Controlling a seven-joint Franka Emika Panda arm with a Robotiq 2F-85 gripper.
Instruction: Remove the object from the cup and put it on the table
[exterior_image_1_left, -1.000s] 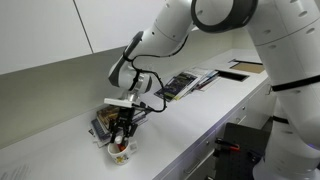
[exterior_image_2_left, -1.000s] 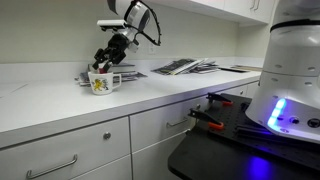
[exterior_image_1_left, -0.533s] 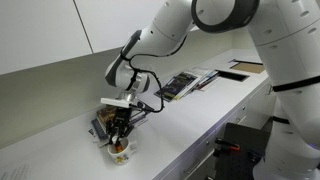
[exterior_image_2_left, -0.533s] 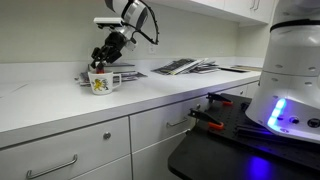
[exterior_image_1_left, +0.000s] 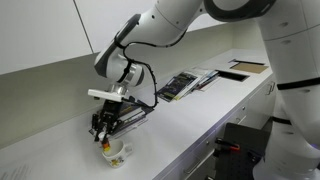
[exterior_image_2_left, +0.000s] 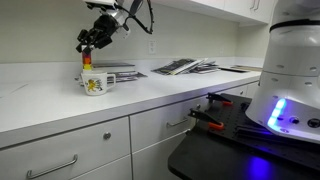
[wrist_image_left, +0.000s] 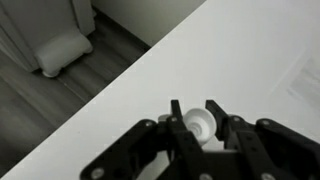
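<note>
The white mug (exterior_image_1_left: 115, 153) stands on the long white countertop (exterior_image_1_left: 200, 120); it also shows in an exterior view (exterior_image_2_left: 96, 84) with a flower print and side handle. My gripper (exterior_image_1_left: 103, 131) hangs above the mug, clear of its rim, and shows raised in an exterior view (exterior_image_2_left: 88, 44). It is shut on the small red-orange object (exterior_image_2_left: 86, 59), which hangs just above the mug. In the wrist view the fingers (wrist_image_left: 198, 118) clamp a small round piece (wrist_image_left: 197, 126) over the countertop (wrist_image_left: 230, 50).
Dark stacked books (exterior_image_2_left: 117, 70) lie behind the mug. Magazines (exterior_image_1_left: 182, 83) are spread further along the counter, also seen in an exterior view (exterior_image_2_left: 182, 66). The counter's front edge drops to a wooden floor (wrist_image_left: 40, 110). Drawers (exterior_image_2_left: 80, 150) sit below.
My gripper has risen out of the mug with the red-orange object in its fingers and shifted slightly sideways. The mug has shifted slightly.
</note>
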